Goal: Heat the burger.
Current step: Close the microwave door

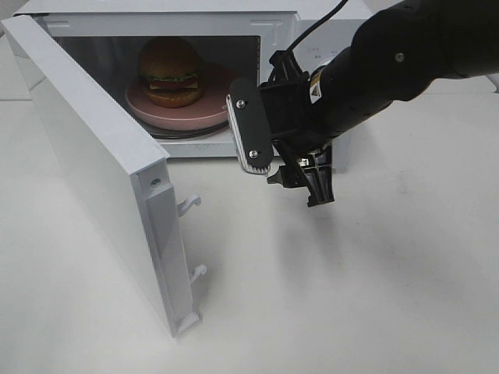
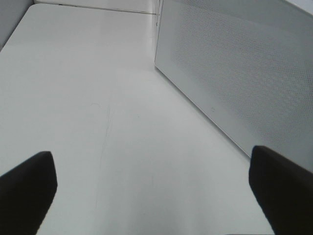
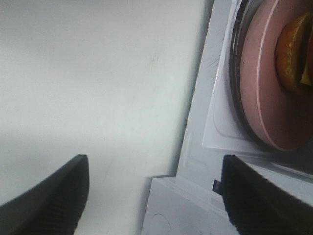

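Note:
The burger [image 1: 170, 66] with its glossy brown bun sits on a pink plate [image 1: 183, 113] inside the white microwave [image 1: 203, 146], whose door [image 1: 93, 164] stands wide open to the left. My right gripper [image 1: 284, 160] hangs open and empty just outside the oven's opening, at its lower right corner. In the right wrist view the right gripper [image 3: 156, 205] has only table and oven sill between its fingers, with the plate [image 3: 264, 88] and an edge of the burger [image 3: 296, 54] beyond. My left gripper [image 2: 154, 196] is open and empty over bare table; it is out of the high view.
A white dotted-mesh panel [image 2: 234, 63] of the microwave stands close beside the left gripper. The open door's latch hooks [image 1: 191, 204] stick out toward the middle. White table [image 1: 351, 296] spreads in front of the oven.

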Tool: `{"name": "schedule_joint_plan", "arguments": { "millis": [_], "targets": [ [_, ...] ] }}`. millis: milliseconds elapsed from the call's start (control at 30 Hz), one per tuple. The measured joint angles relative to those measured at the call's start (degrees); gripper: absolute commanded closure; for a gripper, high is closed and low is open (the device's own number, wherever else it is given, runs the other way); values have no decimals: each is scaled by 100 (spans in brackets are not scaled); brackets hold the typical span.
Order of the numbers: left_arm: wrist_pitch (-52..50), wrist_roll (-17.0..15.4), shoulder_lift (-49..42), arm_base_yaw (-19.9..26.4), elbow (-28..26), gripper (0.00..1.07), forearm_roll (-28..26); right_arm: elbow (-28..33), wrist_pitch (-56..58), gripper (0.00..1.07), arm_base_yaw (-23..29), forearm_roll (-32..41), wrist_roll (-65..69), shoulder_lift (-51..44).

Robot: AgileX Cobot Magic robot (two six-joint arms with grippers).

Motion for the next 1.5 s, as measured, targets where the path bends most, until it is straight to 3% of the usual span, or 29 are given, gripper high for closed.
{"name": "schedule_joint_plan", "arguments": {
  "millis": [533, 833, 1500],
  "targets": [
    [0, 0, 0, 0, 0, 7, 0, 1071, -29, 34, 0, 0, 1060, -1215],
    [0, 0, 0, 0, 0, 7, 0, 1730, 23, 34, 0, 0, 2636, -2108],
    [0, 0, 0, 0, 0, 7, 0, 1776, 2166, 34, 0, 0, 5867, -3214]
  ]
}}
